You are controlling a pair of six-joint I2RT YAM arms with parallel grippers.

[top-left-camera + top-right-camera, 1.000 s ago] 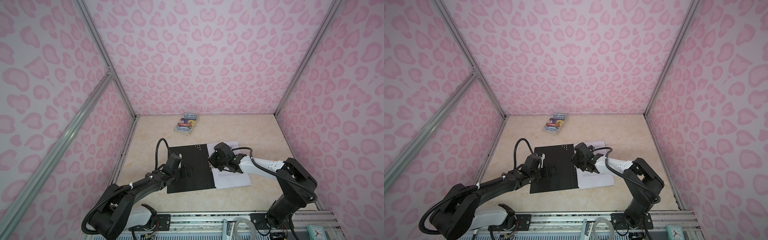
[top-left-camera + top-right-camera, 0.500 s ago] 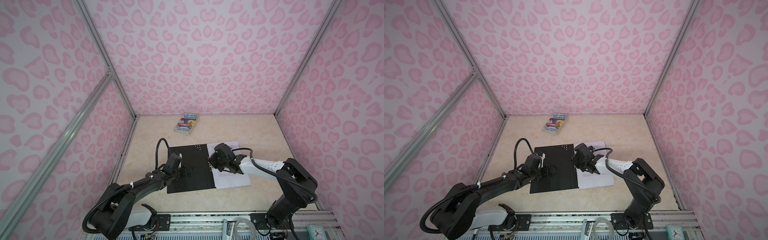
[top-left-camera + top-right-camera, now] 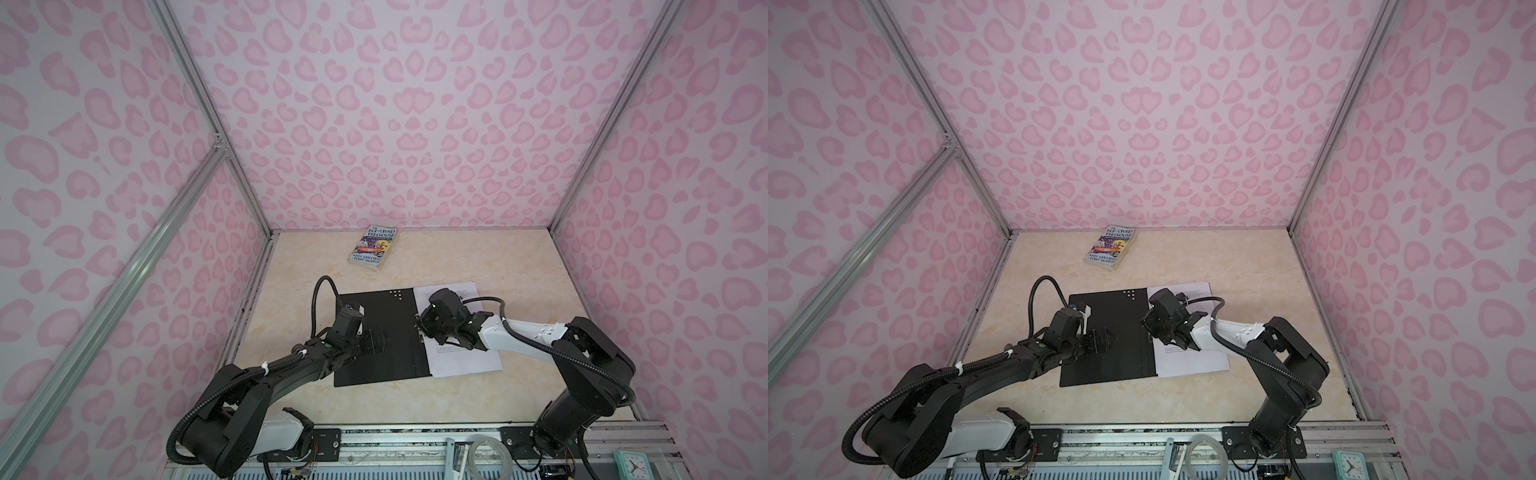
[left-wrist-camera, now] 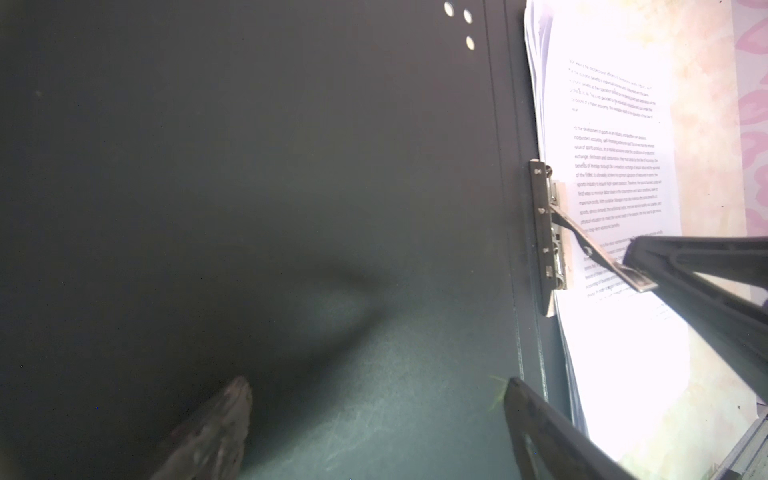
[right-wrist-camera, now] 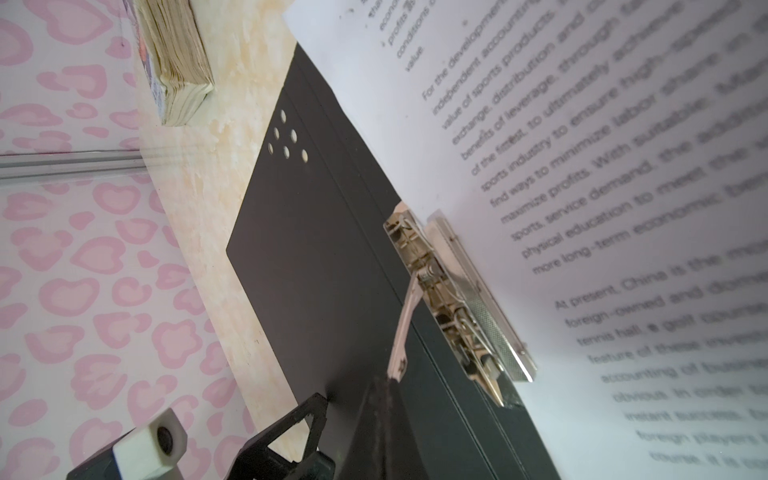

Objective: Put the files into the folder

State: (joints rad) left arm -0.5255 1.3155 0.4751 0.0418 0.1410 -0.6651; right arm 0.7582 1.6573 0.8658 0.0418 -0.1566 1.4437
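Barely anything is seen to have moved in the last 1 second: both arms are held where they were, and only the right gripper (image 3: 422, 328) has been pinched a shade tighter, its jaws now closed on the raised clip lever (image 5: 405, 328). The folder (image 3: 386, 361) is laid open on the table (image 3: 457, 257), black inside up, and the printed sheets (image 3: 469, 357) are spread over its right half, their inner edge tucked at the metal clip (image 5: 457, 299) on the spine. The lever is judged to be gripped so that the clip can be worked on that edge. The left gripper (image 3: 377, 338) is held low over the bare left flap, jaws spread wide with nothing between them, probably to steady the folder; contact cannot be told. The sheets are seen slightly skewed, their outer edge facing open table on the right. A paperback book (image 3: 372, 249) is left well apart by the back wall. Closing of the left flap is judged blocked until the left arm is withdrawn.
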